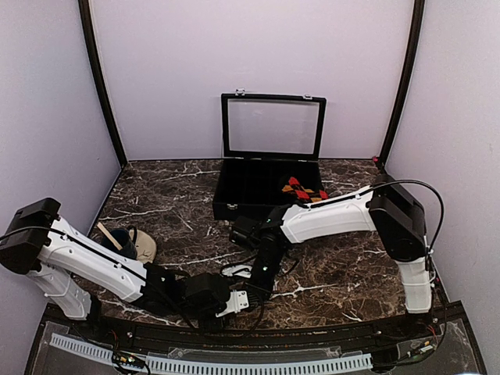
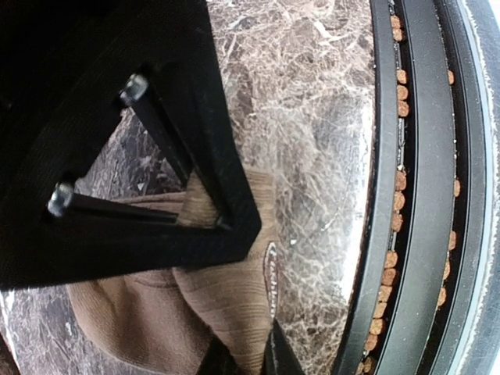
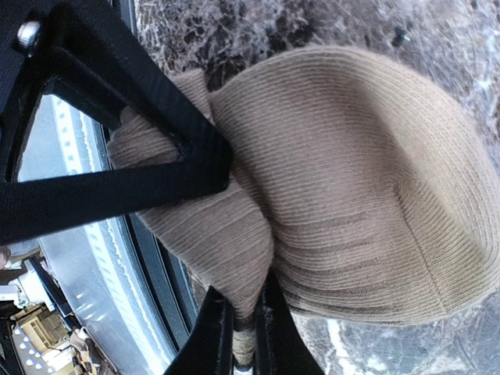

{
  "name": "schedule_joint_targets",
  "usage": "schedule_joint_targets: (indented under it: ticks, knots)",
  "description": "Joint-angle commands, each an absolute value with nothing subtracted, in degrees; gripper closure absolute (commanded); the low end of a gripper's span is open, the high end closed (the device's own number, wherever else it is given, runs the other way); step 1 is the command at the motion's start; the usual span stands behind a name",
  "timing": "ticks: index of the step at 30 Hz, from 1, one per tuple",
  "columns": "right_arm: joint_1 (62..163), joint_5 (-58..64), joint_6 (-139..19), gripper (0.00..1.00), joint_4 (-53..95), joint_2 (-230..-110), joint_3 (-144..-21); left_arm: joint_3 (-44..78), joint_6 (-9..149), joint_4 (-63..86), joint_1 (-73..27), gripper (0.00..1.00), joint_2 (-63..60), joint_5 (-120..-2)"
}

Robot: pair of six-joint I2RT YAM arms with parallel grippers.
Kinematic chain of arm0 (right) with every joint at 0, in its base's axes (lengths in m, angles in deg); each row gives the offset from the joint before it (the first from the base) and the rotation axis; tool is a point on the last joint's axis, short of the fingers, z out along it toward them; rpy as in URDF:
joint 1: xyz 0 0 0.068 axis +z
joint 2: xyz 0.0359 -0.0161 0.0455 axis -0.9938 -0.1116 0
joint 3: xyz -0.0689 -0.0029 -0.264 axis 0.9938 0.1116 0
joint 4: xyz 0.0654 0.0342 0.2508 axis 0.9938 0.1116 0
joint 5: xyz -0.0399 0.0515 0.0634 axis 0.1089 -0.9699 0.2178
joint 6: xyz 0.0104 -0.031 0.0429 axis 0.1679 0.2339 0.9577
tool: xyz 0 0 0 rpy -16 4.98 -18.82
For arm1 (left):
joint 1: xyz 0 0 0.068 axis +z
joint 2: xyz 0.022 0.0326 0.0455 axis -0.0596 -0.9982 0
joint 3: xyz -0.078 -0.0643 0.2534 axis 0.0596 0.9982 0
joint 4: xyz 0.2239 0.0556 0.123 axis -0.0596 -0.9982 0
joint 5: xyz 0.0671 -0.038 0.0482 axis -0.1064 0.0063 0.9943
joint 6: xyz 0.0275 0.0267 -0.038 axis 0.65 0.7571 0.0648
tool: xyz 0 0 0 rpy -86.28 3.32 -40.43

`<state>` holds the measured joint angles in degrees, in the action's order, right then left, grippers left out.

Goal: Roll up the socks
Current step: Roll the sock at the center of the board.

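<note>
- Mid-roll, by the look of it, on the tan sock (image 3: pixel 367 180): bunched and partly doubled over on the marble worktop (image 1: pixel 336 266), close to the near edge, just in front of the arm bases.
- Gripped from two sides at once.
- Pinching a ridge of the ribbed knit with the right claw (image 3: pixel 241 344), jaws drawn almost together, nothing but cloth between them.
- Much the same with the left claw (image 2: pixel 248 361): narrowed onto a fold of the same sock, with the rest of the fabric spread out beneath the wrist.
- Barely visible from the top view, hidden under the two wrists.
- As for the argyle sock (image 1: pixel 303 190): lying in the right-hand part of the open black case (image 1: pixel 234 209) at the back of the worktop, well apart from both claws. Too small there to tell whether it is rolled.
- Judged as an early-to-middle stage: one sock in hand, no tight roll formed yet.
- Next move, probably: turning one pinched end over onto the body of the sock while pinning the other end down.
- Calls for even tension and a firm pinch, to avoid losing the soft knit or letting the fold spring open.
- Calls also for care beside the black rail (image 2: pixel 414 195) along the worktop's front, with the sock lying just beside it.
</note>
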<state>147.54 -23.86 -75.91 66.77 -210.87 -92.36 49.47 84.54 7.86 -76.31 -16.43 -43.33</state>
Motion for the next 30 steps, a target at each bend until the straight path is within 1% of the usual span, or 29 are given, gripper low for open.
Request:
schedule_joint_targets:
  ticks: [1, 3, 7, 12, 19, 30]
  knots:
    - [147.1, -23.2, -76.3, 0.99, 66.4, -212.2, -93.4, 49.9, 83.7, 5.6, -74.8, 1.00, -18.0, -46.2]
    - [146.9, -23.5, -76.0, 0.97, 66.0, -212.0, -93.1, 50.4, 83.1, 6.0, -74.1, 1.00, -17.5, -46.3]
    - [145.8, -24.6, -74.3, 0.87, 63.7, -210.7, -91.5, 51.2, 81.1, 6.5, -71.9, 1.00, -16.5, -48.5]
    - [143.9, -26.1, -72.3, 0.79, 60.3, -208.7, -89.0, 51.4, 77.5, 7.1, -69.5, 1.00, -16.5, -51.6]
    - [141.6, -28.1, -70.4, 0.74, 56.4, -206.3, -85.1, 52.2, 72.6, 9.4, -67.1, 1.00, -17.5, -56.0]
    - [137.9, -30.0, -66.7, 0.71, 49.2, -201.7, -80.3, 55.6, 65.3, 15.5, -62.2, 1.00, -17.9, -65.9]
